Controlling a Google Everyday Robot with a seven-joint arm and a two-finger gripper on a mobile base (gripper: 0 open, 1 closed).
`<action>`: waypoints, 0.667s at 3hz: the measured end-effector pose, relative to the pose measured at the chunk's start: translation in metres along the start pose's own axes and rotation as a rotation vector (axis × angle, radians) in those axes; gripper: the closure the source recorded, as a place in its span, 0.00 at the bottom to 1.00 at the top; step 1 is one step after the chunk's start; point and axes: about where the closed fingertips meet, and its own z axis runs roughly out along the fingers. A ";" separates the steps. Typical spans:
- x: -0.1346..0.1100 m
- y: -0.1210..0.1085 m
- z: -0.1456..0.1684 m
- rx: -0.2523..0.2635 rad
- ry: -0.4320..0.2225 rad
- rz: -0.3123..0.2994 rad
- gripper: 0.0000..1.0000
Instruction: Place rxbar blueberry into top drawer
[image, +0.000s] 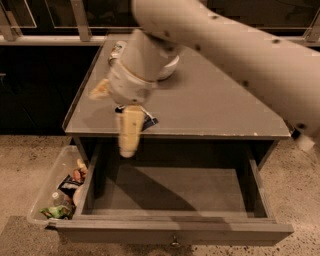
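Note:
The rxbar blueberry (149, 120) lies on the grey tabletop near its front edge. It is mostly hidden behind my gripper; only a dark corner shows. My gripper (115, 120) hangs right over the bar, open, with one pale finger (129, 132) pointing down past the table's front edge and the other (100, 90) sticking out to the left. It holds nothing. The top drawer (200, 231) is pulled out wide below the table, and its grey inside is bare.
A white bowl (171, 68) and a drink can (117, 49) lie at the back of the table (220, 107), both partly behind my arm. A clear plastic bin (47, 192) with colourful wrappers sits on the floor left of the drawer.

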 end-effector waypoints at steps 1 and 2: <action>-0.030 -0.016 0.004 0.004 -0.019 -0.060 0.00; -0.023 -0.021 0.008 -0.009 0.006 -0.034 0.00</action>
